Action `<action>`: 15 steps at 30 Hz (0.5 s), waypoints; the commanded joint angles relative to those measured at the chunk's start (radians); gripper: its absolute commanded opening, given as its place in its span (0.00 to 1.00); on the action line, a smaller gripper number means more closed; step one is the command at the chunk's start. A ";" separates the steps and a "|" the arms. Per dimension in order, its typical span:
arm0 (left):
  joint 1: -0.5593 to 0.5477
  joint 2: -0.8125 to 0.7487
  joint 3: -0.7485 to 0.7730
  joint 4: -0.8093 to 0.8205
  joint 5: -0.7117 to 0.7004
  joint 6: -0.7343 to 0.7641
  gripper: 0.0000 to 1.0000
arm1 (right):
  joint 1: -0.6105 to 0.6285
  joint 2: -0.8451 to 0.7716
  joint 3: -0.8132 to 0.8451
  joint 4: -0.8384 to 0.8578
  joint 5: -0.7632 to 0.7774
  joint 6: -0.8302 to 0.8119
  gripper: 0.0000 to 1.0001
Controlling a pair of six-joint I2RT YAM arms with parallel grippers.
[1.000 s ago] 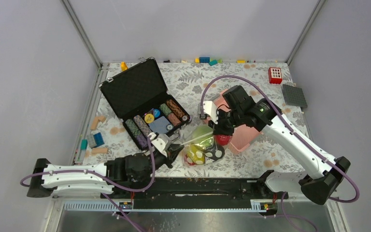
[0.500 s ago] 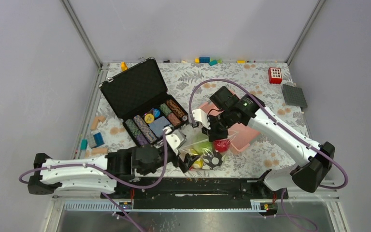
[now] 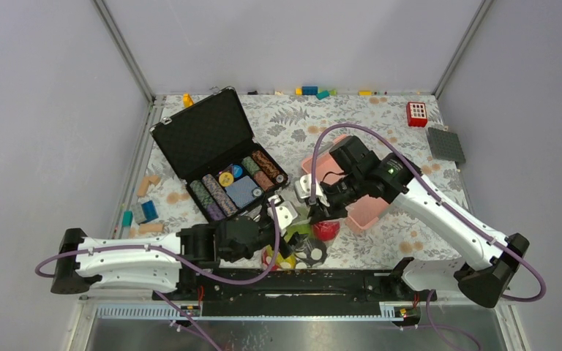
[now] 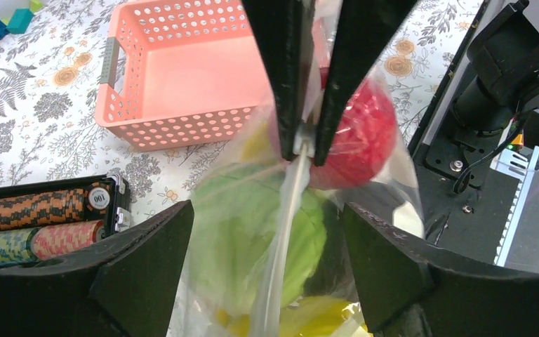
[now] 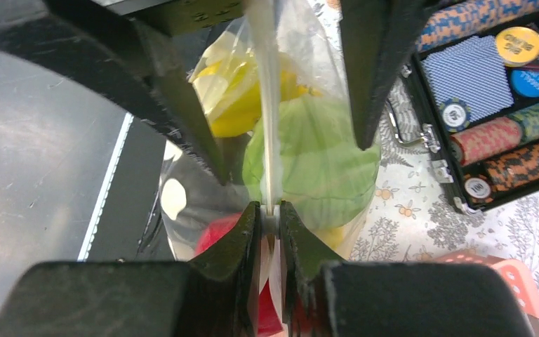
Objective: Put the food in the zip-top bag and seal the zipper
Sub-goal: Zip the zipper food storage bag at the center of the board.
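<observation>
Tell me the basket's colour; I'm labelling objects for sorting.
The basket is salmon pink, dotted with small holes; it shows best in the left wrist view.

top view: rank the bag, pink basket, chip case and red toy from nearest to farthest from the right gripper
1. bag: pinched in the right gripper, hanging just below it.
2. basket: immediately to the right, partly under that arm.
3. case: off to the left and farther back.
4. red toy: far back right, near the table's corner.

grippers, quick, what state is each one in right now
left gripper: open around the zipper, holding nothing
right gripper: closed, pinching the zipper
</observation>
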 commanded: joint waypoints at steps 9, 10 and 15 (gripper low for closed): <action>0.030 0.026 0.011 0.069 0.089 0.046 0.62 | 0.025 0.053 0.069 -0.040 -0.069 -0.079 0.00; 0.031 0.035 0.019 0.060 0.095 0.047 0.59 | 0.025 0.054 0.066 -0.025 -0.063 -0.069 0.00; 0.032 0.082 0.043 0.040 0.081 0.080 0.30 | 0.025 0.052 0.068 -0.003 -0.059 -0.053 0.00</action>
